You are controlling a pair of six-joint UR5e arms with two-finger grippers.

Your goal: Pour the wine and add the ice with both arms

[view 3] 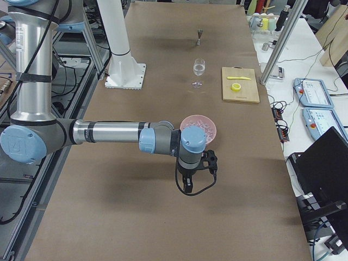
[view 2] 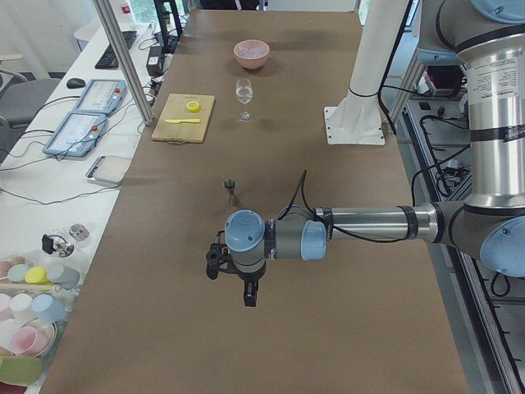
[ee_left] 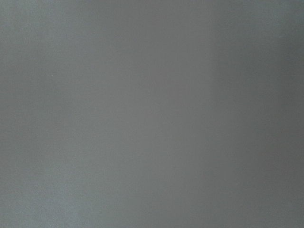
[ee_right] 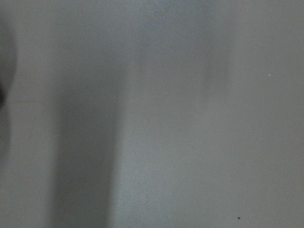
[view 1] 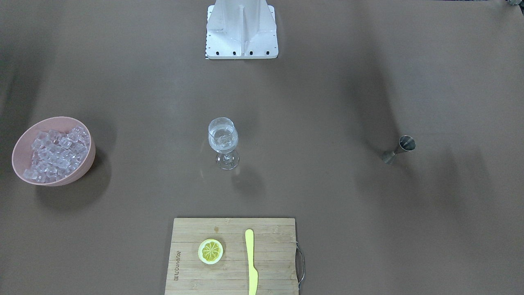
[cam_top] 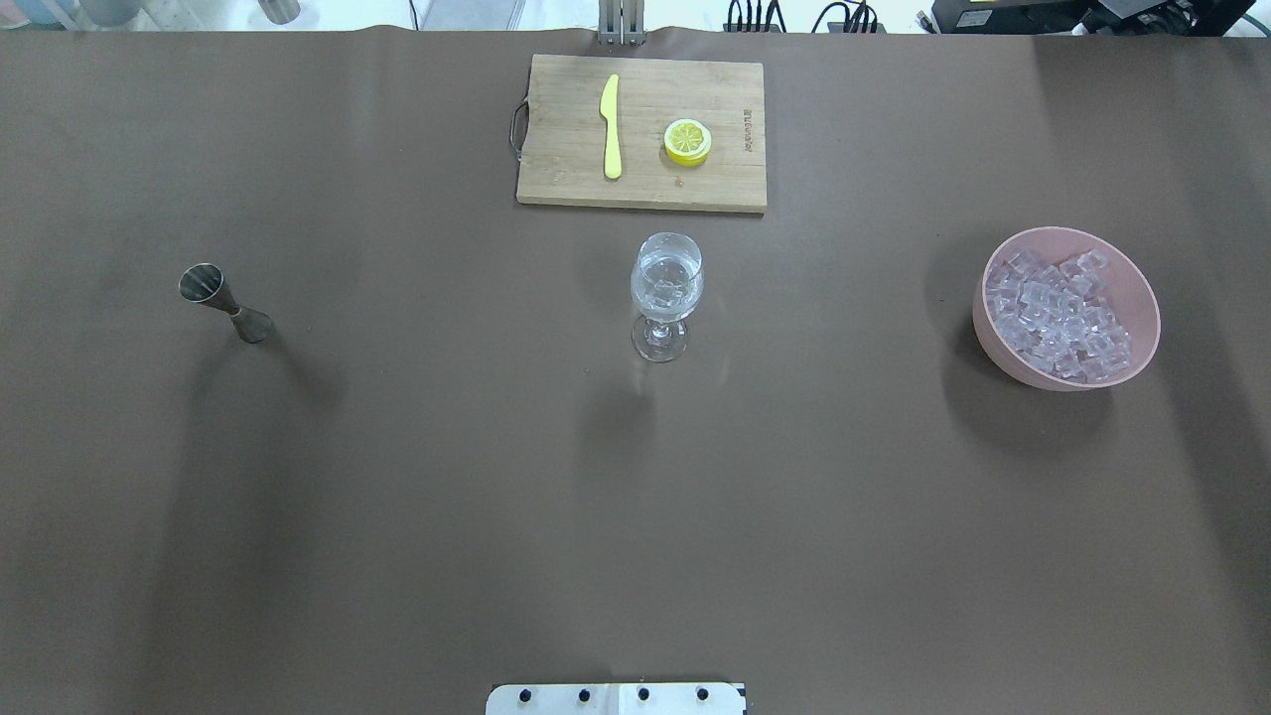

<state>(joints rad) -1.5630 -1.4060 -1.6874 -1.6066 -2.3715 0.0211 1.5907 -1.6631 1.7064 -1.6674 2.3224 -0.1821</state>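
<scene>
The ice point(cam_top: 1060, 316) is heaped in a pink bowl point(cam_top: 993, 343) at the table's right in the overhead view. A clear stemmed glass point(cam_top: 666, 290) stands mid-table with clear contents. A steel jigger point(cam_top: 224, 302) stands on the left. My left gripper point(view 2: 248, 295) shows only in the exterior left view, hanging over bare table nearer the camera than the jigger. My right gripper point(view 3: 187, 187) shows only in the exterior right view, just on the near side of the bowl point(view 3: 198, 126). I cannot tell whether either is open or shut. Both wrist views show only blurred table.
A wooden cutting board point(cam_top: 556, 169) lies beyond the glass, with a yellow knife point(cam_top: 611, 127) and a lemon slice point(cam_top: 687, 141) on it. The white base block point(view 1: 241, 30) stands at the robot's side of the table.
</scene>
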